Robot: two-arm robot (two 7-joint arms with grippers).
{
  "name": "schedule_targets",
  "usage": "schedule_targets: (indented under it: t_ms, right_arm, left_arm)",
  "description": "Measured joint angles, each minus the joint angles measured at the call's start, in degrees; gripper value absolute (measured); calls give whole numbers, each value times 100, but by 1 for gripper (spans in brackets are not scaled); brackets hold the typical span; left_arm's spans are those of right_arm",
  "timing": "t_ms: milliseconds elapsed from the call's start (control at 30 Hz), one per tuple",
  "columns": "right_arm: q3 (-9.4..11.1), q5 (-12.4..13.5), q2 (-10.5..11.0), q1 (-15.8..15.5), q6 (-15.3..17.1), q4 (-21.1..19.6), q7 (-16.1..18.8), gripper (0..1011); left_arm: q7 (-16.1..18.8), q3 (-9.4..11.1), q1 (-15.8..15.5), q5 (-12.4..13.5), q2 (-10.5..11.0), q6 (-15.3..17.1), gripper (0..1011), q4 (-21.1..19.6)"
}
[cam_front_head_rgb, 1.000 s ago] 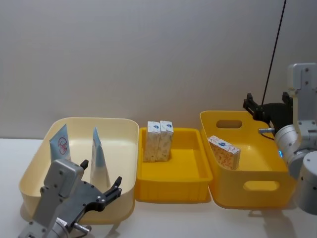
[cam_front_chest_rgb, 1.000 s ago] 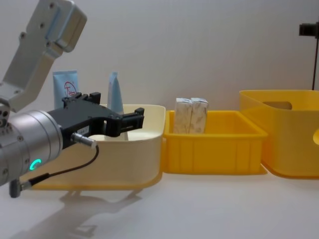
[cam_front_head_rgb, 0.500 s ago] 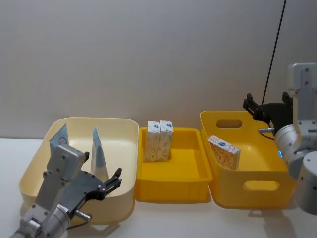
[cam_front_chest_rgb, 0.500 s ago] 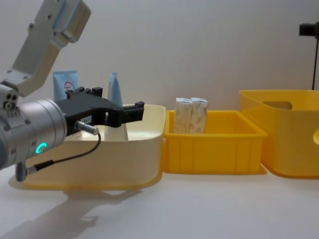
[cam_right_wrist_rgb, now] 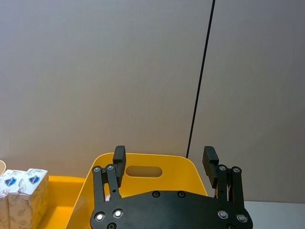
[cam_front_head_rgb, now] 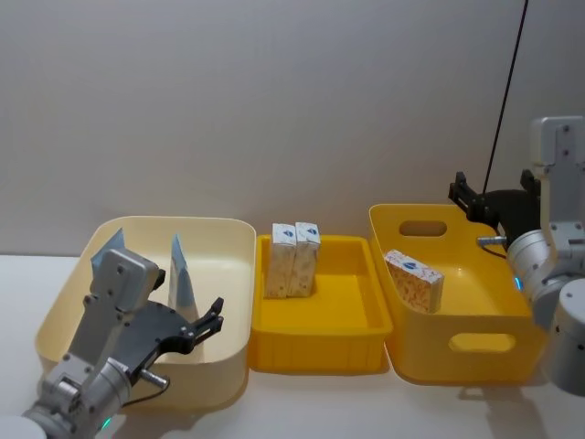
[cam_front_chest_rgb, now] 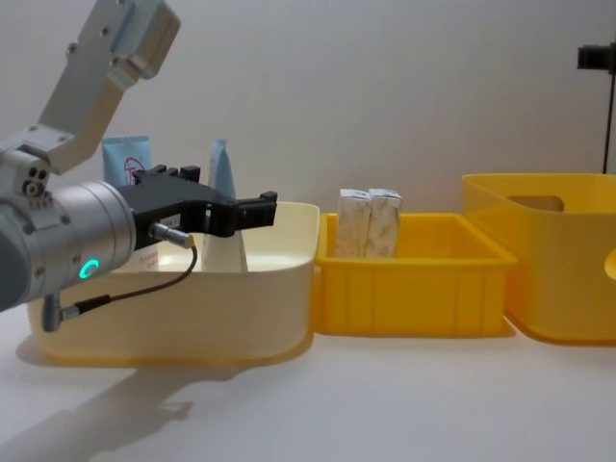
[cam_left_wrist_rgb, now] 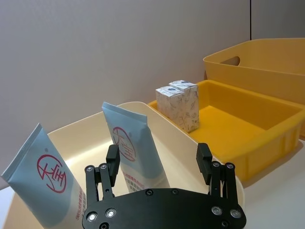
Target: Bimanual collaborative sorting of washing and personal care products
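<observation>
Head view: my left end effector (cam_front_head_rgb: 187,297), wide, hovers over the cream bin's (cam_front_head_rgb: 233,229) near rim facing 2 leaning tubes (cam_front_head_rgb: 180,274), 2 cartons (cam_front_head_rgb: 294,261) stand in the yellow tray (cam_front_head_rgb: 320,361), and my right end effector (cam_right_wrist_rgb: 164,152) gapes by the deep bin (cam_front_head_rgb: 430,352).

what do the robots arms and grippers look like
Both arms are silver-grey, with cylindrical joints and boxy links. The left arm has a green-lit ring and a thin black cable looped under its wrist. The left gripper and the right gripper are black plates studded with silver screws, each with two black fingers.
</observation>
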Motion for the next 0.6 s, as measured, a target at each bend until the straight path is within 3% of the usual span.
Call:
schedule_targets:
  t_ms: [600]
  right_arm:
    - [0, 0, 0, 0, 0, 0, 0, 1001]
  left_arm:
    - [-242, -11, -442, 88, -141, 66, 1003, 593]
